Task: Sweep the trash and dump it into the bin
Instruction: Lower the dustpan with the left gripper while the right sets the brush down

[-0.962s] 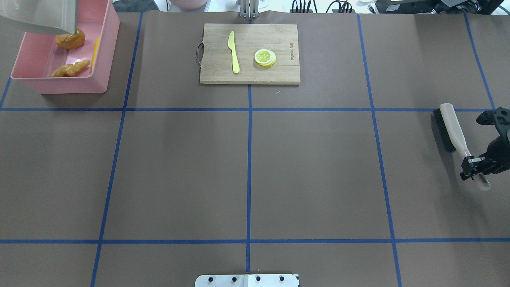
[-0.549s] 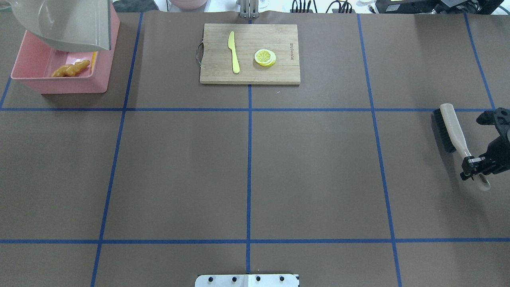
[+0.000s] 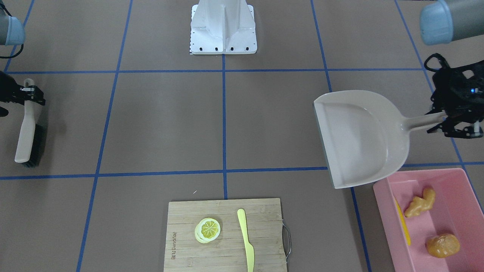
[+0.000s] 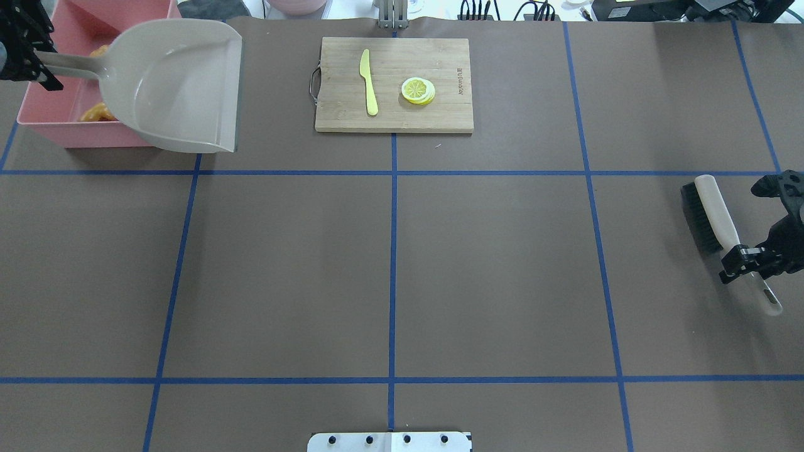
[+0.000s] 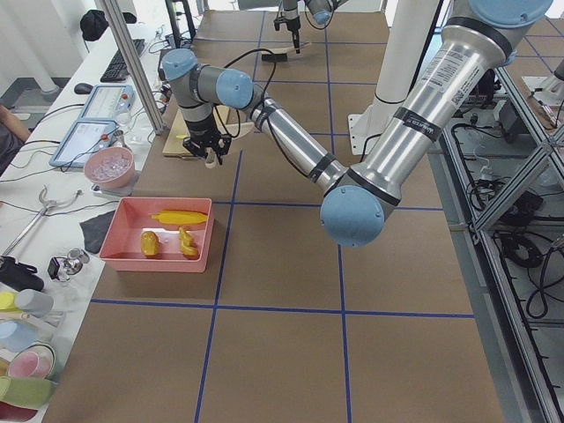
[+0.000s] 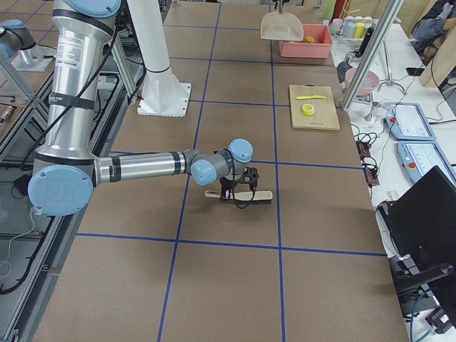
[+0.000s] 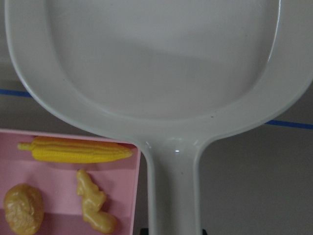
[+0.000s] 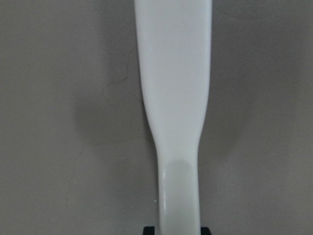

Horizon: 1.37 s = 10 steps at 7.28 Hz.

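- Nearest the robot, at its right edge of the worktop (image 4: 282,263), the right gripper (image 4: 741,261) is opening its jaws around the handle of the brush (image 4: 716,216).
- Compared with a second ago the brush sits slightly nearer the robot, and more of its handle sticks out past the jaws. I cannot tell whether the bristles touch the worktop.
- My reading is that the sweeping is finished, since no trash lies on the open worktop for the brush to push.
- Farther out on the robot's left, the left gripper (image 3: 441,121) has its jaws shut on the handle of the dustpan (image 4: 169,81).
- A second ago the dustpan was tipped steeply over the bin with the potato already in it.
- It now hangs roughly level with its mouth turned away from the bin. It is mostly over bare worktop and its handle end is beside the bin.
- The left wrist view shows the pan's floor bare, so the load is out.
- Just beyond and below the dustpan stands the bin (image 3: 446,189), which holds all three pieces of trash.
- The corn cob (image 7: 78,151) lies along one wall, with the ginger root (image 7: 93,208) and the potato (image 7: 23,209) beside it, apart from each other.
- I judge the dump complete. What seems left is to set the dustpan down clear of the bin, and finish letting go of the brush.
- At the far edge, the cutting board (image 4: 433,63) with the knife (image 4: 369,85) and lemon slice (image 4: 418,90) is unchanged, which is correct because those are not trash.
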Motion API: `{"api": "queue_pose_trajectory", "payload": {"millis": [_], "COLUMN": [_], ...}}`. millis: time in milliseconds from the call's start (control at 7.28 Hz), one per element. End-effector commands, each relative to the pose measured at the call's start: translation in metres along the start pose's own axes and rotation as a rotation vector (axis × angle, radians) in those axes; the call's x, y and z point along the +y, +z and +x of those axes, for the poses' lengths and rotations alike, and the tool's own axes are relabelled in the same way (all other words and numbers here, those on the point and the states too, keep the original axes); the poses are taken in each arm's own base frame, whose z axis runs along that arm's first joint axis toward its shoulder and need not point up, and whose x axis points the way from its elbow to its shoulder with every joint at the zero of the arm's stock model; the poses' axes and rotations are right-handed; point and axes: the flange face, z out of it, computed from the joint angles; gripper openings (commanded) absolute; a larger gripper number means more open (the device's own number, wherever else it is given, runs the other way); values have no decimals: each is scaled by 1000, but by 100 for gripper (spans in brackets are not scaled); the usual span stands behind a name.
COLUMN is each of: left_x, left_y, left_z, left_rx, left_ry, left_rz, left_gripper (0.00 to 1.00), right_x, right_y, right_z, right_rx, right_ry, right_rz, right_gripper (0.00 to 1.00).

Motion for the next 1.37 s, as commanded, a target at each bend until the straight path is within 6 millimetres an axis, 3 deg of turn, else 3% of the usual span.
{"api": "queue_pose_trajectory", "payload": {"millis": [0, 549, 687, 962, 1236], "left_x": [-14, -87, -95, -103, -86], "left_y": [8, 56, 65, 85, 94], "left_z": [49, 98, 117, 139, 172], "left_rx": [-3, 40, -7, -6, -27], "left_ry": [-24, -1, -1, 20, 24], "left_rz": [19, 34, 29, 39, 32], "left_gripper": [0, 0, 0, 0, 0], "right_x": [0, 1, 0, -9, -12], "right_y": [-1, -6, -13, -40, -56], "right_z": [-1, -8, -6, 18, 34], "right_rx": [-1, -30, -39, -41, -43], "right_ry": [-2, -11, -5, 47, 76], "right_rz": [1, -4, 4, 63, 101], "right_gripper": [100, 100, 100, 100, 100]}}
